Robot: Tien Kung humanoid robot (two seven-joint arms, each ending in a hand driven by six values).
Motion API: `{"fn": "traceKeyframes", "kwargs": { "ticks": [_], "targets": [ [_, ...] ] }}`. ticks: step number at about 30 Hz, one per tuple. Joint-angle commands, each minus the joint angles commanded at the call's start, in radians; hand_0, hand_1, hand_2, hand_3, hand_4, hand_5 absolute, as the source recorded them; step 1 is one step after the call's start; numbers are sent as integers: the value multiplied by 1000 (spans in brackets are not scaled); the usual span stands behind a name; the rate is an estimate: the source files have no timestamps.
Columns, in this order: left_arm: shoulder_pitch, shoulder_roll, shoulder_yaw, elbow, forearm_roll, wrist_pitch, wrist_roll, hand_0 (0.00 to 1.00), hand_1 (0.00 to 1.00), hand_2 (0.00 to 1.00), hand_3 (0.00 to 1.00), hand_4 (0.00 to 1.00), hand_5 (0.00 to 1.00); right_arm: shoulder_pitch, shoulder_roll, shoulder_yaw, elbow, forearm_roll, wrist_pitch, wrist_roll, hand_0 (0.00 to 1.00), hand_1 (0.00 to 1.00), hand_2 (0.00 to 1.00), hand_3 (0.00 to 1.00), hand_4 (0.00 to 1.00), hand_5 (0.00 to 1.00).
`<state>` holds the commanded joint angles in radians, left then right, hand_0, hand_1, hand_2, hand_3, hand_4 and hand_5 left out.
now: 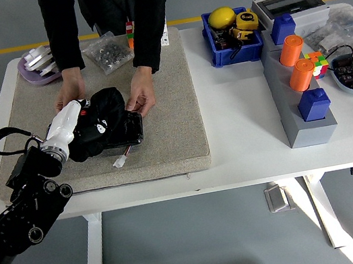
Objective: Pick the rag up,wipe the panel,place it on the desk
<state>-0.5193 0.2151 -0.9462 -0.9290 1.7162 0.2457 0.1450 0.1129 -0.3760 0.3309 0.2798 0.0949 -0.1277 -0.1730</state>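
On the grey mat (169,92), left hand (66,127) fingers grip black rag (101,114) over panel (129,132), mostly hidden; person's hands (140,101) steady it.

— What colours sit on the mat (172,105)?
— The mat is beige-grey on a white table (244,127). The rag (102,118) is black with small white marks; the left hand (66,127) is white on a black arm.
— And to the right?
— A blue bin (237,49) holding something yellow, two orange cylinders (296,63), blue blocks on grey.
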Motion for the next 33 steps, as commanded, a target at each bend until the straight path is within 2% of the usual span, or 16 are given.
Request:
{"fn": "traceKeyframes", "kwargs": {
  "ticks": [6, 8, 12, 24, 33],
  "targets": [
    [10, 23, -50, 23, 0, 2, -6, 196, 218, 519, 464, 297, 2, -3, -1, -1, 0, 1, 1, 0, 641, 616, 660, 564, 945, 461],
    [17, 31, -64, 26, -28, 1, -7, 196, 222, 518, 464, 306, 2, -3, -1, 1, 1, -1, 1, -1, 641, 616, 661, 564, 945, 460],
    [33, 39, -106, 31, 0, 13, -12, 196, 222, 518, 464, 306, 2, -5, -1, 1, 1, 1, 2, 0, 641, 616, 661, 564, 945, 460],
    [60, 69, -172, 50, 47, 24, -14, 199, 227, 516, 463, 294, 2, -4, -1, 5, 1, -1, 4, -1, 641, 613, 661, 565, 946, 461],
    [70, 76, -206, 51, 56, 30, -9, 204, 241, 513, 462, 300, 2, -4, 1, 1, 1, 5, 6, 2, 641, 612, 661, 565, 947, 459]
  ]
}}
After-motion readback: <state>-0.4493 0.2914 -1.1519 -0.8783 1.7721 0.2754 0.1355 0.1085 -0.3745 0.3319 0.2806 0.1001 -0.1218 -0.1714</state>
